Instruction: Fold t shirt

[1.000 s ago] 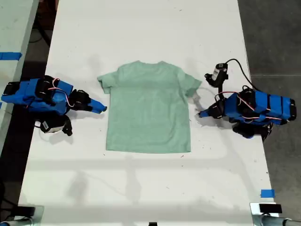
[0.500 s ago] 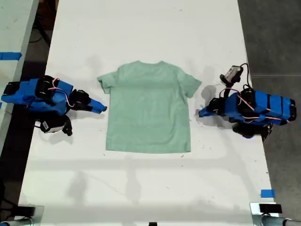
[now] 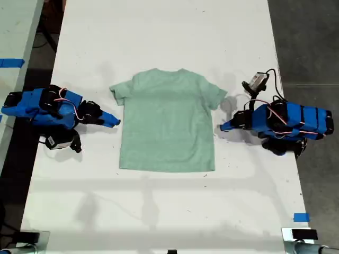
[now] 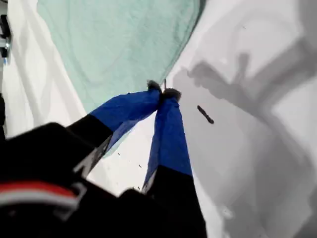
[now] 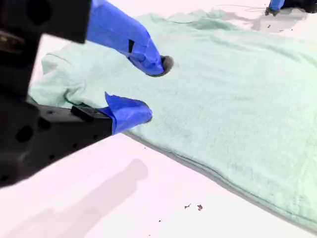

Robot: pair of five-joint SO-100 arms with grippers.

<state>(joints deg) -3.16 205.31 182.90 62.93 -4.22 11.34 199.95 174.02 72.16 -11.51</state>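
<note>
T shirt (image 4: 119, 44) cut off by edge in first wrist view; only one hem corner visible. In second wrist view, t shirt (image 5: 237, 99) ran past frame edge, far sleeve visible at top. First end effector (image 4: 162, 92) body blurred, dark, close to lens. Small dark specks (image 5: 194, 206) on tabletop (image 5: 99, 208) too small to identify. Arm bases within frame in exterior view.

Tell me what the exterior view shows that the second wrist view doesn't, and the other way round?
Only the exterior view shows the whole shirt lying flat, with an arm on each side of it. Only the second wrist view shows up close that my second gripper has its fingers apart above the shirt near a sleeve, plus dark specks on the table. Both show the shirt, the white table and my first gripper.
</note>
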